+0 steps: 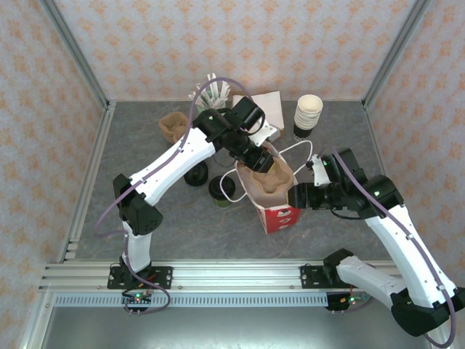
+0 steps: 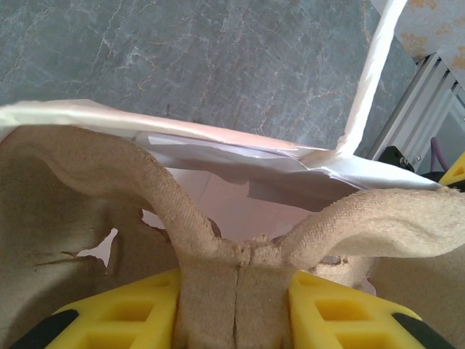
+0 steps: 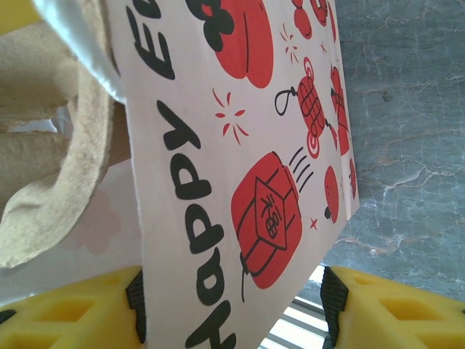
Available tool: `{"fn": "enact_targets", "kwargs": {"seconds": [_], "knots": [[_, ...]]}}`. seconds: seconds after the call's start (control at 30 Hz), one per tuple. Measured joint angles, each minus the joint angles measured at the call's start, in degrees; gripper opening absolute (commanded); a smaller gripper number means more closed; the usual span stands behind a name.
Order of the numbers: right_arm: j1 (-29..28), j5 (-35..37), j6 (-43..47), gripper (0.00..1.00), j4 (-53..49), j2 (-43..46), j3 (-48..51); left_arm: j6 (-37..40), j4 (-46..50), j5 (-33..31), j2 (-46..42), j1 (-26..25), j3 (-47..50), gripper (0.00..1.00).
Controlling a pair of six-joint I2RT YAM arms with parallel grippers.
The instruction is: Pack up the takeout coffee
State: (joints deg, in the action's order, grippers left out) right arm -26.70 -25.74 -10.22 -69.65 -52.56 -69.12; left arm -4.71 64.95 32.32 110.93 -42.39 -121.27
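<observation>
The takeout coffee point(image 1: 221, 189) stands upright on the table point(image 1: 138, 138) just left of the paper bag point(image 1: 280, 218), nearer the left hand point(image 1: 259, 163), which is clamped on the pulp carrier point(image 1: 269, 182) in the bag's mouth; the right hand point(image 3: 232, 309) straddles the bag, grip uncertain.

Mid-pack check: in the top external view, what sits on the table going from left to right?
pulp carrier at the back → black lid → takeout coffee → paper bag → stack of cups at the back
</observation>
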Motion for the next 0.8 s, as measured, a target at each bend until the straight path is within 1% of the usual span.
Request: {"fn": "enact_targets", "kwargs": {"seconds": [0.13,0.27,0.43,0.6,0.8], "knots": [[0.0,0.3,-0.2,0.65,0.0,0.0,-0.5,0.2,-0.9,-0.2,0.0,-0.2,0.5,0.34],[0.0,1.2,-1.0,0.65,0.2,0.6,-2.0,1.8,-2.0,-4.4,0.0,-1.6,2.5,0.34],[0.0,2.2,-1.9,0.65,0.8,1.6,-4.3,4.4,-2.9,-7.8,0.0,-3.7,4.6,0.34],[0.0,5.4,-2.8,0.65,2.3,1.8,-5.6,6.8,-3.1,-10.4,0.0,-5.3,4.8,0.34],[0.0,9.1,-3.3,0.66,5.5,1.7,-5.5,8.7,-3.4,-12.2,0.0,-5.9,5.7,0.34]]}}
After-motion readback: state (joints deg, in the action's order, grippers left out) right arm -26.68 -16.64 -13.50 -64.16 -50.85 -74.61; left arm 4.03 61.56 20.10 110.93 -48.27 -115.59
